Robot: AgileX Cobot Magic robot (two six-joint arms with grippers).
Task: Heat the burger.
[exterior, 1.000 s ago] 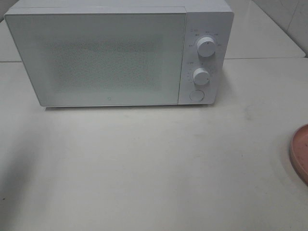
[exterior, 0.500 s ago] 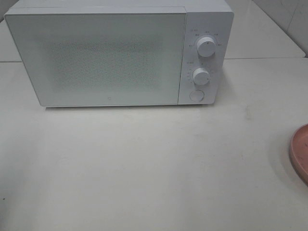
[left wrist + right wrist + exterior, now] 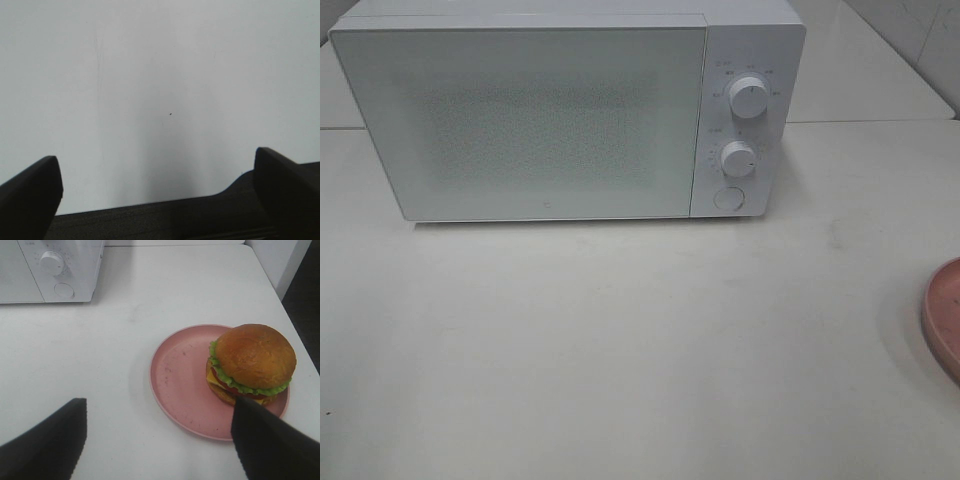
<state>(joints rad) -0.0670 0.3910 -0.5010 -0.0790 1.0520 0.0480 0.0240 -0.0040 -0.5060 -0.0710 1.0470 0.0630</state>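
White table [image 3: 620,340] carries one microwave [image 3: 540,110], one plate [image 3: 185,385], one burger [image 3: 252,362].

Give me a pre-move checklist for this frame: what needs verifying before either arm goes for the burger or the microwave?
1. Microwave door open for loading: not ok, it is shut.
2. Burger located: ok, it sits on the pink plate, toward one side of it.
3. Right gripper free to grasp: ok, jaws apart, nothing between them.
4. Left gripper free: ok, open over bare table.
5. Round button below the two knobs reachable: ok, nothing in front of it.
6. Microwave interior clear: cannot tell through the door.
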